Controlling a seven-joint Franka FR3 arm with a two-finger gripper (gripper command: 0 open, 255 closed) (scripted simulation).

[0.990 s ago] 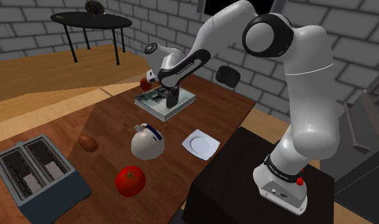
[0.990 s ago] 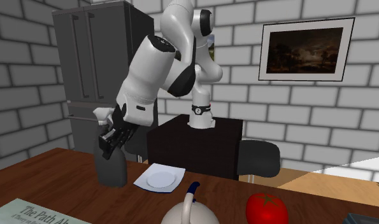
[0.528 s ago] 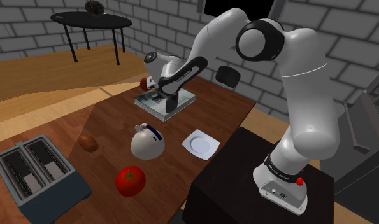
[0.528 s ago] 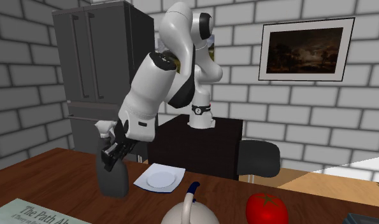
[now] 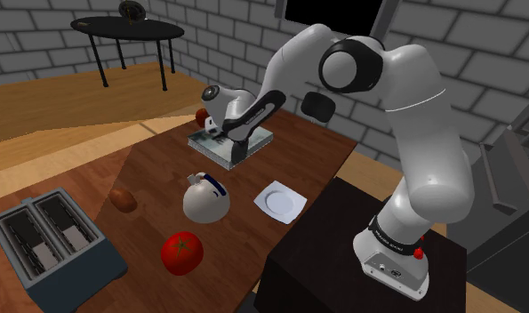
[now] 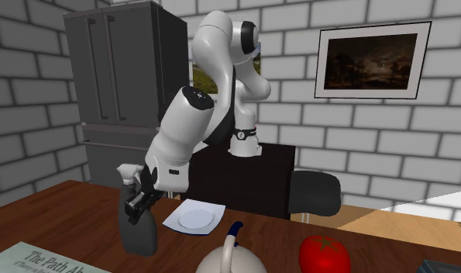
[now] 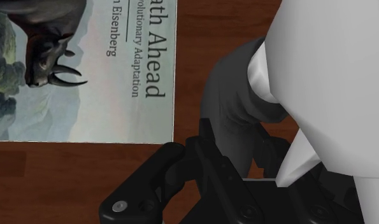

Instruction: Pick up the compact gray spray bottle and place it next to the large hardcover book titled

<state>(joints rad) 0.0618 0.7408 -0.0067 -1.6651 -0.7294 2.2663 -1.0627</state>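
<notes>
My black gripper (image 6: 135,205) is shut on the spray bottle (image 6: 142,233), a dark gray body with a pale sprayer head. It holds the bottle upright, low over the wooden table (image 6: 73,217); whether the base touches the wood I cannot tell. The large book (image 6: 43,260) lies flat just beside it, toward the second exterior view's lower left. In the shoulder view the gripper (image 5: 231,140) and bottle (image 5: 239,156) stand at the book's (image 5: 258,137) near edge. In the wrist view the fingers (image 7: 210,172) clasp the bottle (image 7: 232,108) right beside the book's cover (image 7: 86,70).
On the table stand a white kettle (image 5: 205,200), a tomato (image 5: 182,252), a white plate (image 5: 280,201), a toaster (image 5: 49,236) and a small brown item (image 5: 124,199). A red object (image 5: 201,116) lies behind the book. A round black table (image 5: 127,28) stands farther back.
The arm has lowered the held bottle toward the table beside the book. The grip has stayed shut on it.
</notes>
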